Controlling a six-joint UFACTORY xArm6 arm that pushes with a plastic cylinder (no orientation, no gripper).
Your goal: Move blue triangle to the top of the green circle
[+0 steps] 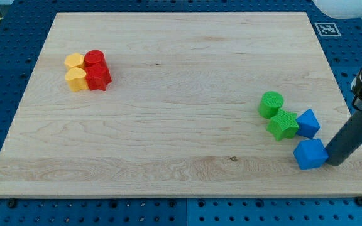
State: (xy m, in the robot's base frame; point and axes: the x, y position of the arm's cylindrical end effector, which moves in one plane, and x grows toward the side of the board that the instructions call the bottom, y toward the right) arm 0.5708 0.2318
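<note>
My tip [332,162] is a bare rod end with nothing to open or close and nothing held. It rests on the board [168,100], touching or just short of the lower blue block [310,154] on that block's 3 o'clock side; I cannot tell which.

There are two blue blocks. The upper blue block [308,123] sits at 12 o'clock from the lower one and touches the green star [283,124] at the star's 3 o'clock. The green circle [271,104] is just beside the star, at its 11 o'clock. Which blue block is the triangle I cannot make out for certain; both look angular from here.

The goal spot is the bare wood at 12 o'clock of the circle.

What could go wrong, as I judge it: a push toward 9 o'clock from where I stand would drive the lower blue block along the view's bottom, not up to the circle. A push toward 11 o'clock would ram it into the star and upper blue block, and those would shunt the circle away. An off-centre contact would spin the block off my tip.

The yellow blocks [75,70] and red blocks [97,70] huddle well apart at the view's top left, out of harm.

No containers are in view, so nothing is held in any.
</note>
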